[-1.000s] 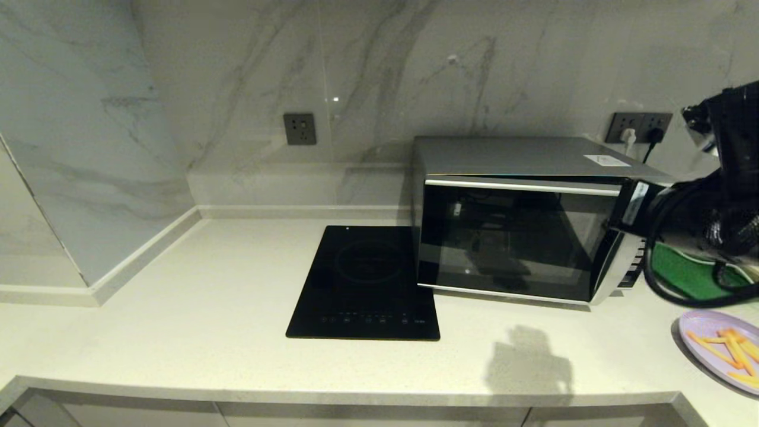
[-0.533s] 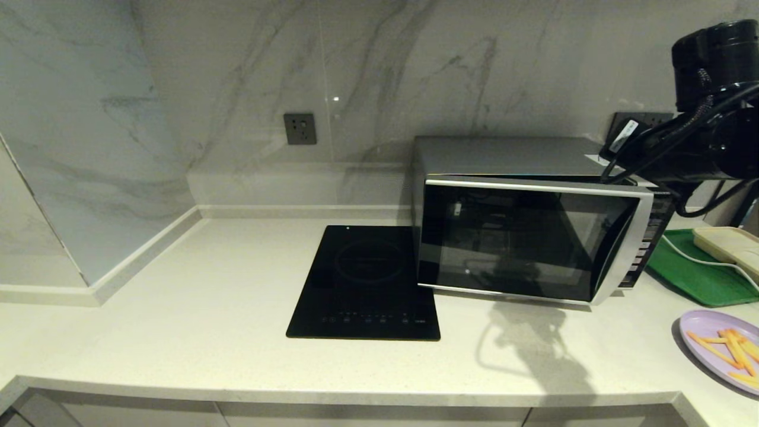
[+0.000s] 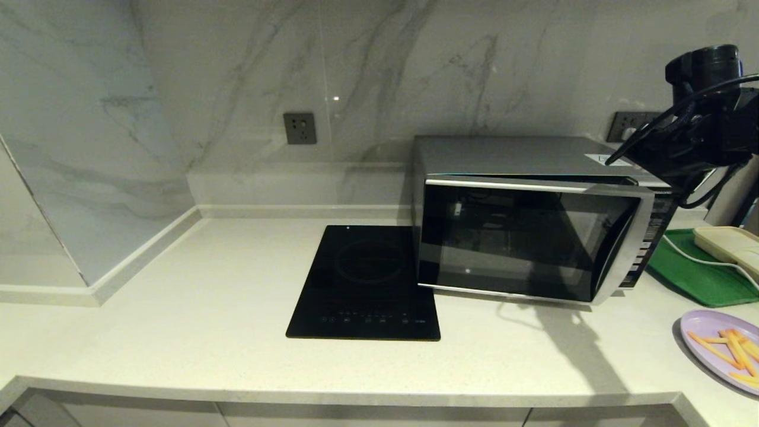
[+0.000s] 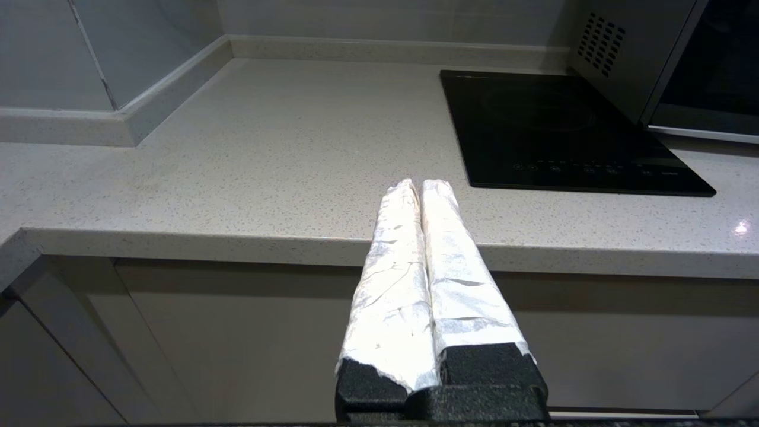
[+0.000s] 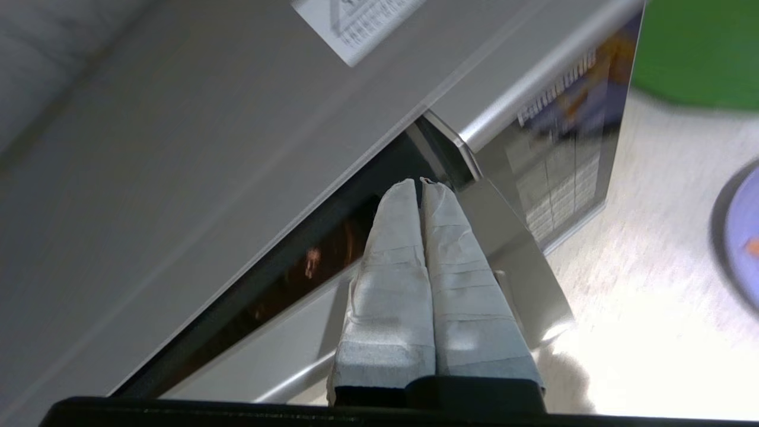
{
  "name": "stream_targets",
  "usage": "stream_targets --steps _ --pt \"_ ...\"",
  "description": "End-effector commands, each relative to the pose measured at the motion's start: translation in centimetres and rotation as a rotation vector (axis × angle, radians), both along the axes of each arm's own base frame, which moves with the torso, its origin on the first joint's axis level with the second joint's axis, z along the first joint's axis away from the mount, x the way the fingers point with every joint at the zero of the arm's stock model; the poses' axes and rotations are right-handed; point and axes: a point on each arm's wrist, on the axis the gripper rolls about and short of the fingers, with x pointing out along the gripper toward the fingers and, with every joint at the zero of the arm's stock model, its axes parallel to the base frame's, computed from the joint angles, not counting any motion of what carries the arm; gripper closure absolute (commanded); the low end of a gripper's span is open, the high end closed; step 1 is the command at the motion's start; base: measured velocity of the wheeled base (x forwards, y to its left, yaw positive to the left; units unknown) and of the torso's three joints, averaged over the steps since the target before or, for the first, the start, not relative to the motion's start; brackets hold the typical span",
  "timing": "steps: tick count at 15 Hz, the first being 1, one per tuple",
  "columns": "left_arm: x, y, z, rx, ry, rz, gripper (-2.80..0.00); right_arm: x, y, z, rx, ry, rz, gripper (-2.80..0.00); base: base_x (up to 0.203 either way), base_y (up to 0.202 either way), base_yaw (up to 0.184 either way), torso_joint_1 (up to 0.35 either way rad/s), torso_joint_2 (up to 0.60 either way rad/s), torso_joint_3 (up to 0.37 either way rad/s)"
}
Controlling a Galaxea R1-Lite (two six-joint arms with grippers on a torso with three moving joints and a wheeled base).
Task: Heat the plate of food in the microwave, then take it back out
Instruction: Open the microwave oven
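The silver microwave (image 3: 522, 154) stands on the counter with its dark glass door (image 3: 516, 237) slightly ajar, a narrow gap showing along the door's top edge. My right gripper (image 5: 420, 182) is shut and empty, its taped tips at that gap by the door's upper right corner, beside the button panel (image 5: 563, 172). My right arm (image 3: 694, 142) reaches in above that corner. The lilac plate of orange fries (image 3: 720, 350) lies on the counter at the front right, apart from both grippers. My left gripper (image 4: 420, 185) is shut and parked at the counter's front edge.
A flat black induction hob (image 3: 364, 284) lies just left of the microwave. A green tray (image 3: 694, 276) holding a cream object (image 3: 726, 243) sits to the microwave's right, behind the plate. Marble walls close the back and left.
My right arm moved from in front of the button panel to above the microwave's upper right corner. The door still stands slightly ajar.
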Motion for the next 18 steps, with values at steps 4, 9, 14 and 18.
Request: stream_targets --steps 4,9,14,18 --pt "0.0 0.0 0.0 -0.001 0.000 0.001 0.00 0.6 -0.7 -1.0 0.044 0.037 0.005 0.00 0.000 0.000 0.000 0.000 0.00 0.000" --pt "0.0 0.0 0.0 -0.001 0.000 0.001 0.00 1.2 -0.7 -1.5 0.064 0.045 0.038 0.00 0.000 0.000 0.000 0.000 0.00 0.000" --pt "0.0 0.0 0.0 -0.001 0.000 0.001 0.00 2.1 -0.7 -2.1 0.074 0.051 0.050 0.00 0.000 0.000 0.000 0.000 0.00 0.000" --pt "0.0 0.0 0.0 -0.001 0.000 0.001 0.00 2.2 -0.7 -2.0 0.079 0.044 0.058 0.00 0.000 0.000 0.000 0.000 0.00 0.000"
